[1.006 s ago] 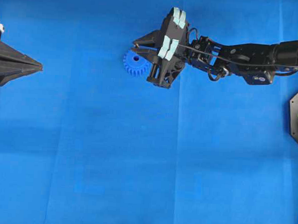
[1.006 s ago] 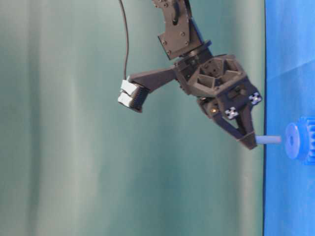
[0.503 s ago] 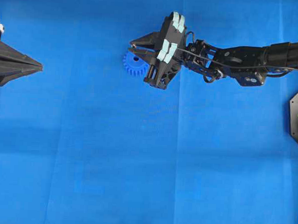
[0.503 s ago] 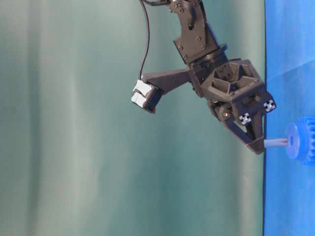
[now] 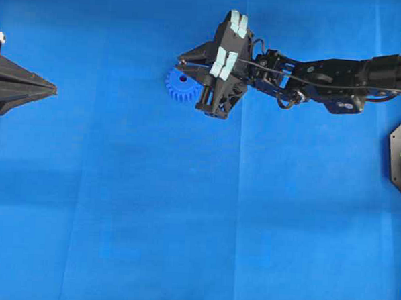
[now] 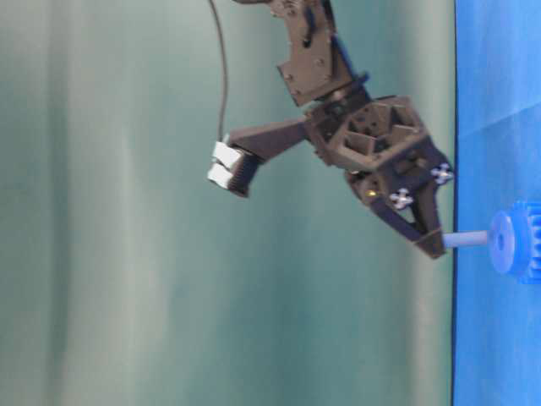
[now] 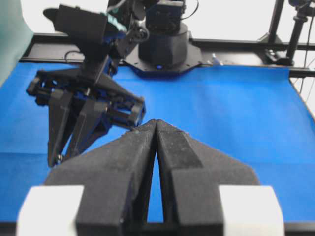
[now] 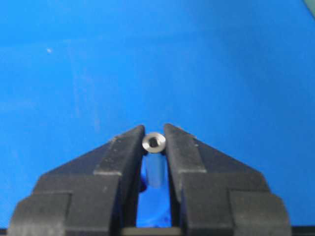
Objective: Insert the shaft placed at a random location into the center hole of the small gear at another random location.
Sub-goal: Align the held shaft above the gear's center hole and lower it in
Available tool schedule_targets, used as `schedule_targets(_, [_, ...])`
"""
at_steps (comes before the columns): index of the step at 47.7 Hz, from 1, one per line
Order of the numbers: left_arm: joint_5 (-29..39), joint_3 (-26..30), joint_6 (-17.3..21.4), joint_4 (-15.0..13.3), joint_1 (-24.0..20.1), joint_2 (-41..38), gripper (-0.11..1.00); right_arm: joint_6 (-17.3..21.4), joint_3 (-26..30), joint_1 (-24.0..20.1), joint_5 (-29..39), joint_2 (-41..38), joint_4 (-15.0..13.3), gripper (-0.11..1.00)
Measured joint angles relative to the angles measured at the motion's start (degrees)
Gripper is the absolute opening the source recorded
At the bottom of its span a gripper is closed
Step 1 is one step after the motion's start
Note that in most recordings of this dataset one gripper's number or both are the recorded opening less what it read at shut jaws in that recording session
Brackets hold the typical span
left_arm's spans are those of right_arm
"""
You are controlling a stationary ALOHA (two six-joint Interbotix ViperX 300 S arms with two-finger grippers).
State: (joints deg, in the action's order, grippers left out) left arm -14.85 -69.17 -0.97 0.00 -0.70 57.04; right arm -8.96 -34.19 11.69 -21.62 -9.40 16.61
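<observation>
The small gear [image 5: 180, 85], bright blue with a toothed rim, lies flat on the blue mat. Its center hole [image 5: 183, 77] shows as a dark dot just below the fingertips. My right gripper [image 5: 180, 63] hangs over the gear, shut on the shaft [image 6: 465, 239]. In the table-level view the shaft points straight at the gear [image 6: 522, 243], its free end at the hub face. I cannot tell whether that end has entered the hole. The right wrist view shows the shaft's shiny round end [image 8: 154, 142] pinched between the fingertips. My left gripper [image 7: 156, 123] is shut and empty at the far left [image 5: 54, 87].
The blue mat [image 5: 184, 209] covers the table, with faint fold lines. The right arm [image 5: 325, 79] reaches in from the right edge. A black frame and arm base [image 7: 165, 49] stand beyond the mat's far edge in the left wrist view.
Half a second ago the right gripper had pushed the shaft closer onto the gear's hub. It has since drawn back slightly, still gripping the shaft. The left gripper has not moved.
</observation>
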Motion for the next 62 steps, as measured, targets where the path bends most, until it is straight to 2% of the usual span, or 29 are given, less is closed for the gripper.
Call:
schedule_targets(28, [0.18,0.0,0.0,0.09,0.0,0.09,0.0,-0.09,0.0,-1.23,0.26,1.58,-0.09,0.03])
schedule_targets(50, [0.18,0.0,0.0,0.0,0.09,0.09,0.0,-0.09,-0.09,-1.32,-2.02,-4.04,2.2,0.03])
schedule_targets(62, [0.09,0.0,0.0,0.0,0.0,0.09,0.0,-0.09,0.0,-1.41,-2.11,-4.13,2.29,0.03])
